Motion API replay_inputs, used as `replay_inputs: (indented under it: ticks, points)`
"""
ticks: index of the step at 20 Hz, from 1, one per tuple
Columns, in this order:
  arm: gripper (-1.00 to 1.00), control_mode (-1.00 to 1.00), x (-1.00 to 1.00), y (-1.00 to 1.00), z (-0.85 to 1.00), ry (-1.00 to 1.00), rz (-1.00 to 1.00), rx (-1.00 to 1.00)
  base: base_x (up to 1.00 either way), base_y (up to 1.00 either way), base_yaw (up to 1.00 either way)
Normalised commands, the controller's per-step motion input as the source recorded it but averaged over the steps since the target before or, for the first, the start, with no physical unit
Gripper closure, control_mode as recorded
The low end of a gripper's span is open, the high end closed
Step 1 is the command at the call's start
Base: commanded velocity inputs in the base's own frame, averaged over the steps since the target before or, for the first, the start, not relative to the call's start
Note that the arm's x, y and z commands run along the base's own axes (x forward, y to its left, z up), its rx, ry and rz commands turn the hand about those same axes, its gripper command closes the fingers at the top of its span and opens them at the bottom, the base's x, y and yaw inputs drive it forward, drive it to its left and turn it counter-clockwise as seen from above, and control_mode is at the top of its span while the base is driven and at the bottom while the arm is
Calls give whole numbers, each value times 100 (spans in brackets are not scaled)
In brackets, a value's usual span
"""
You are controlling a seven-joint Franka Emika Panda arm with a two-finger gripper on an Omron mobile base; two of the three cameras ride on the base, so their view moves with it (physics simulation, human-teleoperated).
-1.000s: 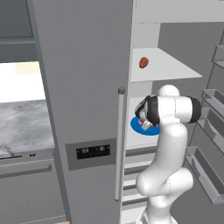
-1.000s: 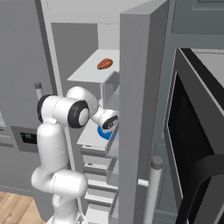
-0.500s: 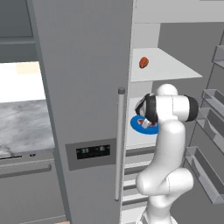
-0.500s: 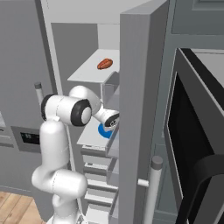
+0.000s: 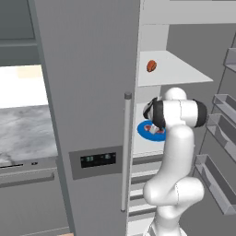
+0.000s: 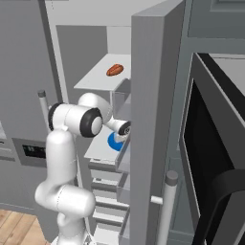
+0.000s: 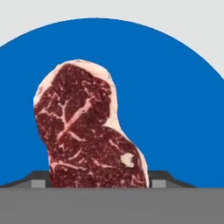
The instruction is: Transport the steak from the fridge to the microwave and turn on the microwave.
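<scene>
The steak [image 7: 87,131], a marbled dark red slab, lies on a blue plate [image 7: 175,87] on a middle shelf of the open fridge [image 5: 92,69]. My gripper [image 7: 99,179] reaches down over it, and its two dark fingertips [image 7: 40,178] stand just off the steak's left and right sides. From the left base view the plate [image 5: 148,134] peeks out under my hand [image 5: 154,115]; from the right base view the plate [image 6: 114,142] sits just below the hand [image 6: 124,128]. The microwave [image 6: 210,158] stands open at the right, its dark door swung toward me.
A small round orange-brown item [image 5: 151,66] rests on the white shelf above the plate. The fridge's right door [image 6: 153,119] with its bins stands close beside my arm. The closed left door carries a vertical bar handle [image 5: 125,152] and a display panel [image 5: 97,160].
The hand has pushed a little further onto the plate, and the fingers are now close to the steak's sides. The base and the rest of the scene have not moved.
</scene>
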Motion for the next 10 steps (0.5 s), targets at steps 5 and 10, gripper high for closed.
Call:
replay_inputs:
  ticks: [5,10]
  points:
    - [100,-100,-14,0,-22,2,0,0,0,0,0]
    - [100,-100,-38,0,0,-18,-4,0,0,0,0]
